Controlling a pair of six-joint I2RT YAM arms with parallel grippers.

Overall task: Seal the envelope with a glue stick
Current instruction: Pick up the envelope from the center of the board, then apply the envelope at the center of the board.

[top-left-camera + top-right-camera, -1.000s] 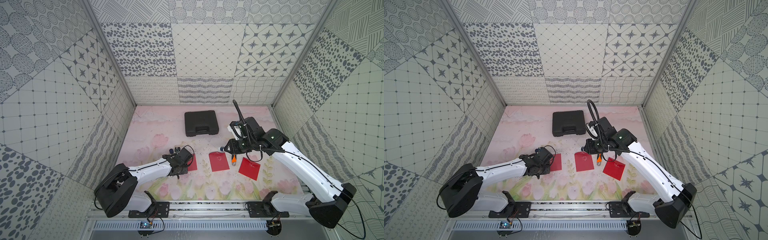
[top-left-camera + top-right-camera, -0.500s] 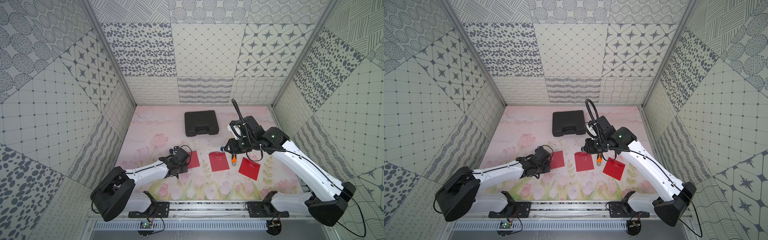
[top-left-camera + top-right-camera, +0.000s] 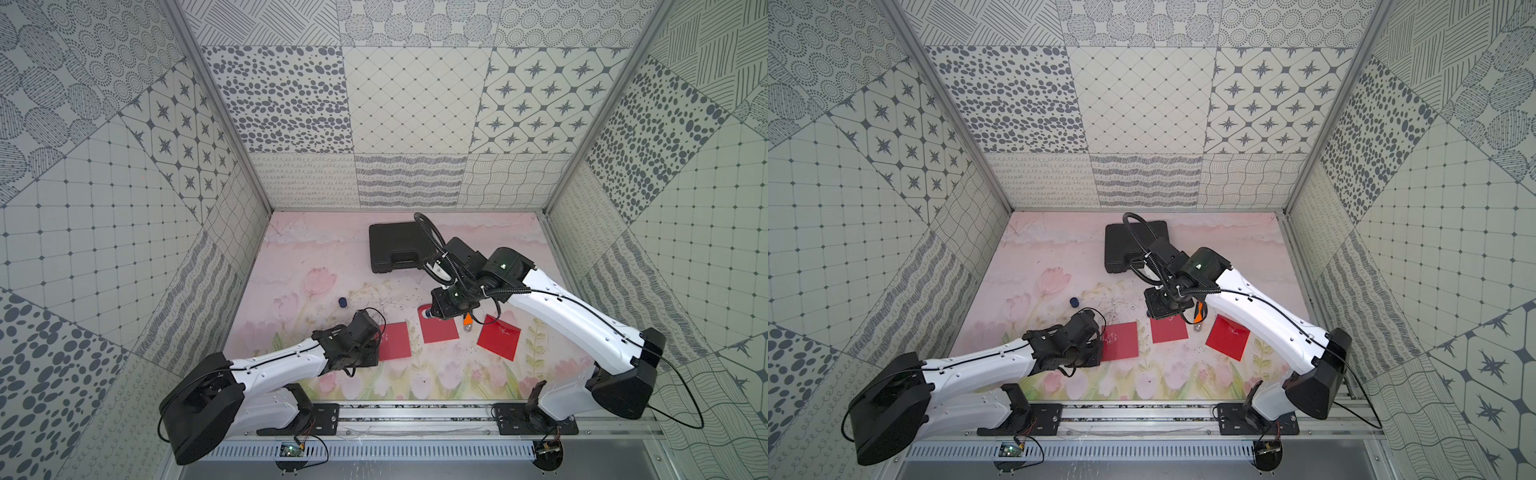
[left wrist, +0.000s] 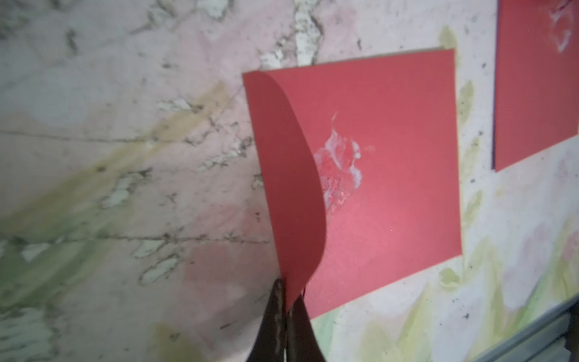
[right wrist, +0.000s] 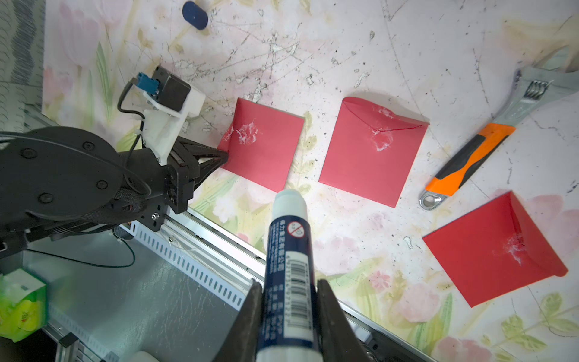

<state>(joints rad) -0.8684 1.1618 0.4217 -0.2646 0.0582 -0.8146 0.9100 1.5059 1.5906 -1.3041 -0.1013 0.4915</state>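
Note:
Three red envelopes lie in a row on the floral mat. My left gripper is shut on the raised flap of the left envelope, whose body carries a white glue smear. My right gripper is shut on the glue stick, which is uncapped with its white tip bare. It hovers over the far edge of the middle envelope. The stick's navy cap lies loose on the mat beyond the left arm. The right envelope has its flap standing open.
An orange-and-black-handled wrench lies between the middle and right envelopes. A black case sits at the back of the mat. The metal rail runs along the front edge. Patterned walls close in three sides.
My left jaws have closed on the left envelope's flap, and that gripper has shifted slightly toward the front edge. The right arm with the glue stick has moved to the left.

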